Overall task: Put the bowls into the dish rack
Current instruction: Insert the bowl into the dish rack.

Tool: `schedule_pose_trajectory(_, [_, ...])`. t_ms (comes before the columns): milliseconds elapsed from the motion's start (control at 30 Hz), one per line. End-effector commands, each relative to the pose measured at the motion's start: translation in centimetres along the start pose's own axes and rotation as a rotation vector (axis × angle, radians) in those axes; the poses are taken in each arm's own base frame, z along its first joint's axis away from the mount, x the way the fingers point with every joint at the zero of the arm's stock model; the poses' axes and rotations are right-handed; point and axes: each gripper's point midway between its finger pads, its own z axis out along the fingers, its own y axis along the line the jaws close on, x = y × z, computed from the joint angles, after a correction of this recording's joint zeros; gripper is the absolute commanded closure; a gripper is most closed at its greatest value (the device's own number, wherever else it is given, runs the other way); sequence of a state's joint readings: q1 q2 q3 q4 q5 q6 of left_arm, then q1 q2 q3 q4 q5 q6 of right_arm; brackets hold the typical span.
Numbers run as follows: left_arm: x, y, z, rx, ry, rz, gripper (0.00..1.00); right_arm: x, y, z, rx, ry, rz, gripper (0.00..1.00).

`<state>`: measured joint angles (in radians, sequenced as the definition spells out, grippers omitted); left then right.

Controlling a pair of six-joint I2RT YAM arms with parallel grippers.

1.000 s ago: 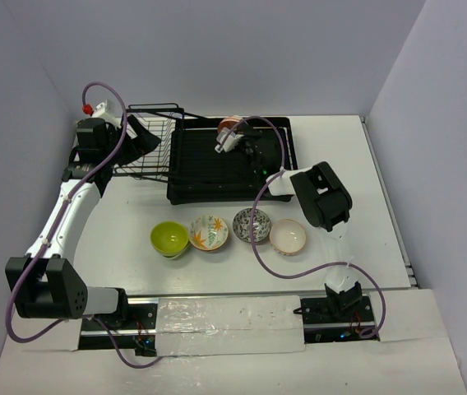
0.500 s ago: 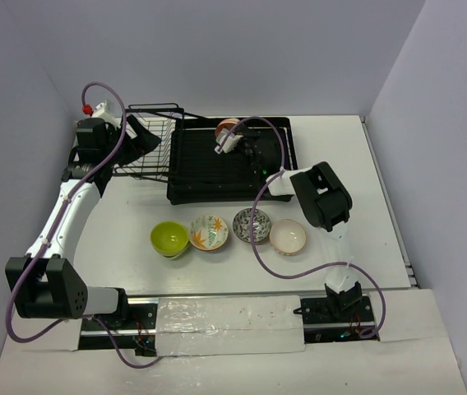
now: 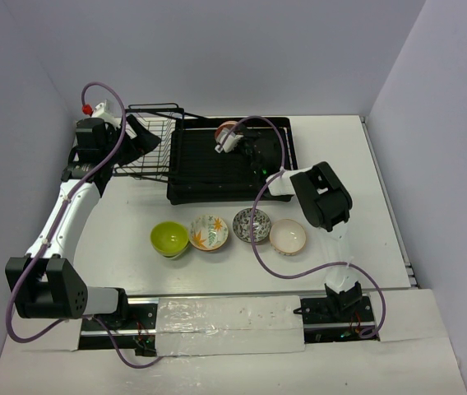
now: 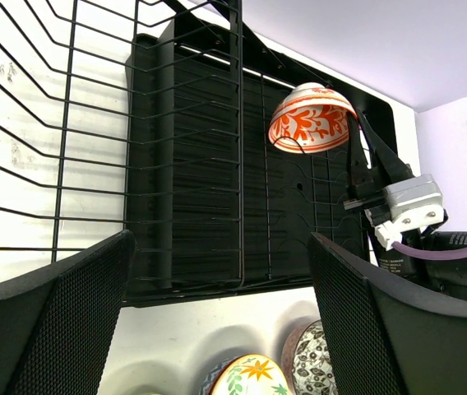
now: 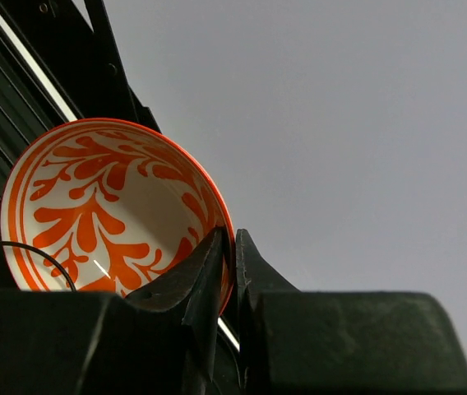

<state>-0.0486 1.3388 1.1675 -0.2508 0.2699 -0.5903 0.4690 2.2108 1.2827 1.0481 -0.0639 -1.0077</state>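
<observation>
Little has shifted since the earlier view: the right hand [image 5: 228, 247] still pinches the rim of the orange-patterned bowl [image 5: 110, 206], which stands tilted on edge at the 12 o'clock side of the dish rack [image 3: 209, 177]. The left hand [image 4: 221, 247] hangs released at 10 o'clock, holding nothing. Letting go before the bowl is propped could let it tip flat or roll off the rack's far edge.

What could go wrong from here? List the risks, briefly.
1. The red-orange bowl stands on edge at the dish rack's far rim, pinched by the right tool. Once released, it may tip or roll out.
2. The purple cable hangs across the grey patterned bowl and might drag it.
</observation>
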Motion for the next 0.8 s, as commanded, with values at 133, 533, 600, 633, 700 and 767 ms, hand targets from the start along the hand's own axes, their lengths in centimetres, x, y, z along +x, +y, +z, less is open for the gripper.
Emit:
schedule_pose_trajectory(133, [-2.92,-2.34,-1.30,0.077,-0.083,0.016,0.10,-1.97,-2.15,0.11,0.040,-0.017,0.040,0.81])
schedule_pose_trajectory(533, [-2.86,-2.36,-1.41,0.081,-0.083,0.015,0.10,-2.30,-2.03,0.09,0.030,-0.006,0.063,0.55])
schedule_pose_trajectory(600, [-2.85,-2.39,-1.41,0.082,-0.082,0.015,0.10,-2.35,-1.94,0.04,0.026,-0.008,0.066,0.53])
schedule_pose_trajectory(633, [-2.88,-2.40,-1.41,0.083,-0.083,0.015,0.10,-2.47,-2.10,0.00,0.028,-0.010,0.067,0.53])
schedule_pose_trajectory(700, [-2.93,-2.33,-1.42,0.080,-0.085,0.014,0.10,-2.32,-2.10,-0.07,0.028,-0.006,0.069,0.51])
schedule_pose_trajectory(767, [-2.90,-2.31,-1.42,0.080,-0.084,0.014,0.10,-2.48,-2.13,-0.17,0.027,-0.007,0.073,0.47])
